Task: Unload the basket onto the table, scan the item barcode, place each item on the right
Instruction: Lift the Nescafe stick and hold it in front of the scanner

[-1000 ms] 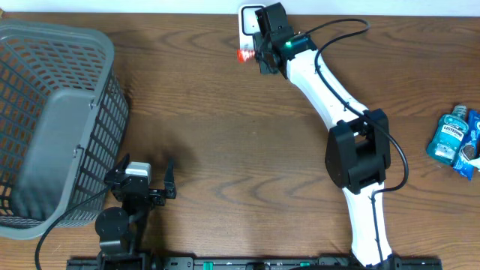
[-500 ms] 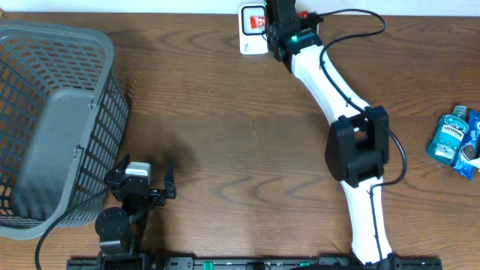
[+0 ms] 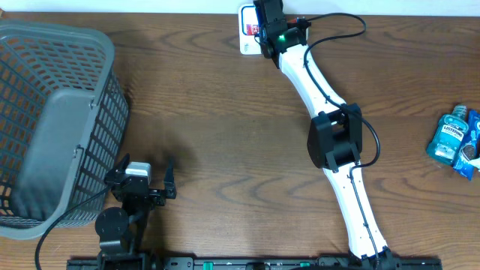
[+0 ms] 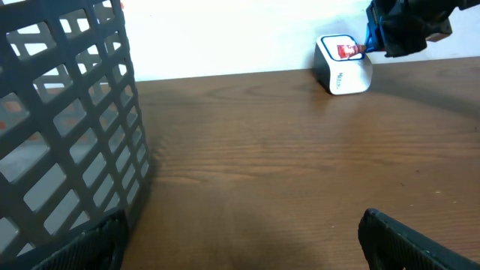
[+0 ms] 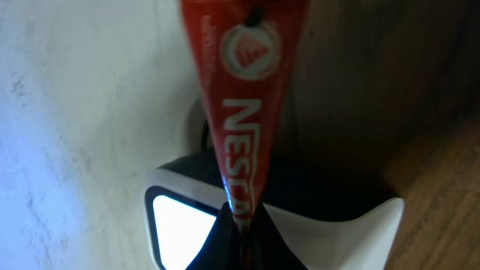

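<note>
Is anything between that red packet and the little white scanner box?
Nothing visible does. The right end effector holds the red sachet right at the white box-shaped scanner, with no object between them.

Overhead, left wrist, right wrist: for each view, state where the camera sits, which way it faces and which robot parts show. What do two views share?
Overhead: above the table, facing straight down; both arms, left gripper, right gripper.
Left wrist: low beside the basket, facing across the table to the scanner; own fingertips at bottom corners.
Right wrist: facing along its pinch at the sachet over the scanner; own fingers indistinct.
Shared: overhead and left wrist both show basket, scanner, right gripper.
</note>
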Controlling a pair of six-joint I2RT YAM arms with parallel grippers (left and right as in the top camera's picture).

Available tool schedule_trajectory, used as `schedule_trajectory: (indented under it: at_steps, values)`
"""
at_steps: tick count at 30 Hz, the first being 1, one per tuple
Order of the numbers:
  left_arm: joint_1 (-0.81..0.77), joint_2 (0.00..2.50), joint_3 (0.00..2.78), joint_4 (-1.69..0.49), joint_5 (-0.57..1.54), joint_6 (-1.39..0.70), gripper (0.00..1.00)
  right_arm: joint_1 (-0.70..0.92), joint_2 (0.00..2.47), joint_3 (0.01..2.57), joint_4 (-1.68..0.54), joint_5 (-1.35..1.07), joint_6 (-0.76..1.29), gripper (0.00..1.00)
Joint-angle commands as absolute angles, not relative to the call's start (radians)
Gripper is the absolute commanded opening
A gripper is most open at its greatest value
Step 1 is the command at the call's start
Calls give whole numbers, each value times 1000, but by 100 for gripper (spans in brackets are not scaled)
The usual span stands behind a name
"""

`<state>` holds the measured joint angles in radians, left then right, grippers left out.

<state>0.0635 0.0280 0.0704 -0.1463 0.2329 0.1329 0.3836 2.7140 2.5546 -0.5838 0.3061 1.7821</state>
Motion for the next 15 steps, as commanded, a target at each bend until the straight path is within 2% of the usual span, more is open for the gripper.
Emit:
schedule_trajectory:
  at_steps: [1,8,11,15]
  values:
    - [59,25,54,-171,238,145,98,385,2717,2591,-597,300,1850,2]
    - [59,25,54,-171,238,145,98,382,2717,2591,-633,264,1949,2]
    - [59,25,54,-171,238,145,98,378,2717,2591,-685,204,2052,2]
    - [59,25,54,-171,238,145,98,367,2717,2591,-686,148,2052,2]
